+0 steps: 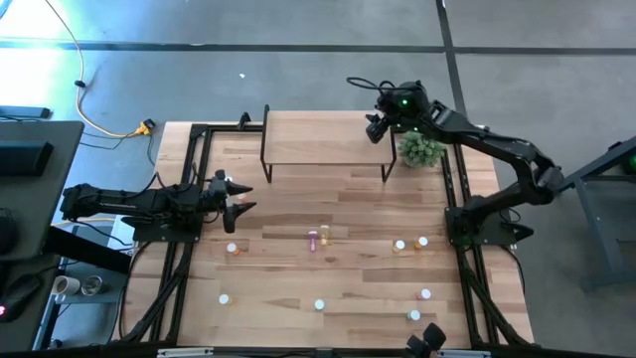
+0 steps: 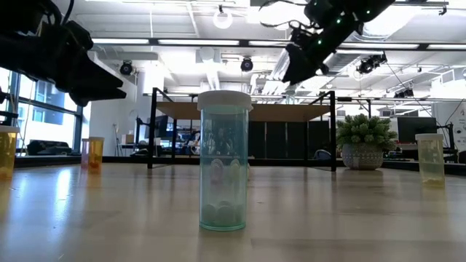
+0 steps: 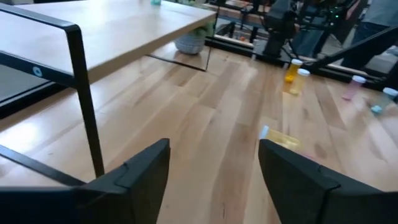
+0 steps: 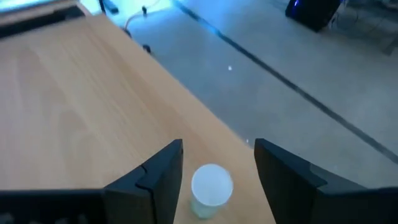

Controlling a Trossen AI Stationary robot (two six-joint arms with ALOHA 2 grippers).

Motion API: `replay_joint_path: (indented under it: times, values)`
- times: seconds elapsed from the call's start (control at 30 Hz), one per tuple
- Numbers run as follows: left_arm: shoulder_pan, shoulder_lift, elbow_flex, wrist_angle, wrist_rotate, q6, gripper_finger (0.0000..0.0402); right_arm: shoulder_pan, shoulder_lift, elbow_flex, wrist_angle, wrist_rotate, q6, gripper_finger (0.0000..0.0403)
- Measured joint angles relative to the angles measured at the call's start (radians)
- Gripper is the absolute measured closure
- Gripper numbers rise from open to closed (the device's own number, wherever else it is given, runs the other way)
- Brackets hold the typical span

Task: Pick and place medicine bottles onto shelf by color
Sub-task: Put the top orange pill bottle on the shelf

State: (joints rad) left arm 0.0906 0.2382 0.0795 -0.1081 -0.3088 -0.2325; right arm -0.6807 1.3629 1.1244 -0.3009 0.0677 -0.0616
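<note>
The shelf (image 1: pixel 323 134) stands at the table's far edge. My right gripper (image 1: pixel 376 127) hovers over its right end, open. In the right wrist view the gripper (image 4: pixel 217 152) has a pale green, white-capped bottle (image 4: pixel 210 186) standing upright on the shelf board (image 4: pixel 93 93) between its fingers, with a gap on each side. My left gripper (image 1: pixel 238 196) is open and empty at the table's left, in front of the shelf's left leg (image 3: pixel 87 99). Several bottles stand on the table, among them an orange one (image 1: pixel 232 249), a pink one (image 1: pixel 313 237) and a yellow one (image 1: pixel 324 234).
A small green plant (image 1: pixel 420 149) stands just right of the shelf. More bottles are scattered across the near half of the table (image 1: pixel 413 315), and a green one stands close before the low camera (image 2: pixel 224 164). A yellow bottle lies on its side (image 3: pixel 280 138) ahead of my left gripper.
</note>
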Motion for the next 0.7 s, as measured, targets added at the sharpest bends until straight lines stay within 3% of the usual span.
replay_joint_path:
  times: [0.17, 0.33, 0.47, 0.7]
  values:
    - [0.0, 0.0, 0.017, -0.023, -0.032, 0.03, 0.0167, 0.0, -0.053, 0.0, 0.019, 0.0, -0.016, 0.0212]
    - [0.0, 0.001, 0.134, -0.218, -0.067, 0.027, 0.0168, 0.0, -0.1, 0.001, 0.065, 0.0, -0.026, 0.0212]
    - [0.001, 0.025, 0.199, -0.296, -0.121, -0.043, 0.0168, 0.001, -0.129, 0.001, 0.098, 0.0, -0.033, 0.0212]
    - [0.009, 0.129, 0.296, -0.39, -0.117, -0.213, 0.0168, 0.0, -0.147, 0.002, 0.1, -0.007, -0.051, 0.0212]
